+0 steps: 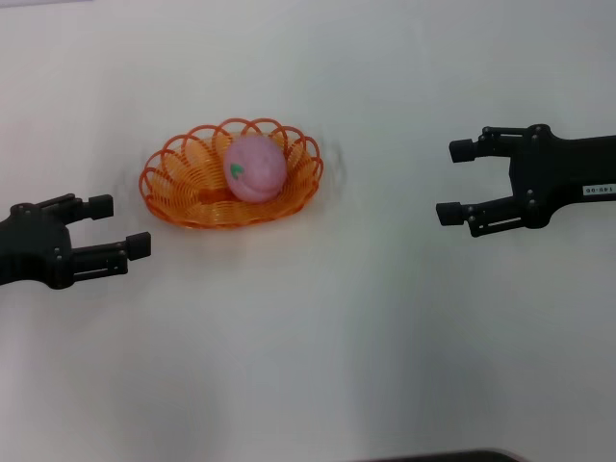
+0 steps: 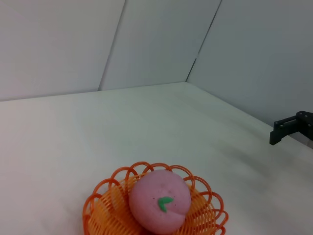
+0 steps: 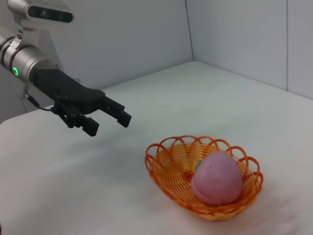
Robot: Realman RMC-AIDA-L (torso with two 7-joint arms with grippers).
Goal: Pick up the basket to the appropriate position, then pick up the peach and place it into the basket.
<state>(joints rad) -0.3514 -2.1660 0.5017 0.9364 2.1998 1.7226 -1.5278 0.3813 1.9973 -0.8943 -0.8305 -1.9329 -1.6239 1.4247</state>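
Note:
The orange wire basket [image 1: 183,183] stands on the white table left of centre. The pink peach [image 1: 255,167] with its green leaf mark lies inside it. Both show in the left wrist view, basket [image 2: 102,205] and peach [image 2: 159,200], and in the right wrist view, basket [image 3: 168,164] and peach [image 3: 217,178]. My left gripper [image 1: 120,226] is open and empty, on the left, a short way from the basket; it also shows in the right wrist view [image 3: 108,121]. My right gripper [image 1: 454,181] is open and empty, well off to the right.
The white table [image 1: 318,346] spreads all round the basket. Grey wall panels [image 2: 161,39] stand behind it. A dark edge [image 1: 452,456] shows at the table's near side. My right gripper's fingertips [image 2: 279,132] appear far off in the left wrist view.

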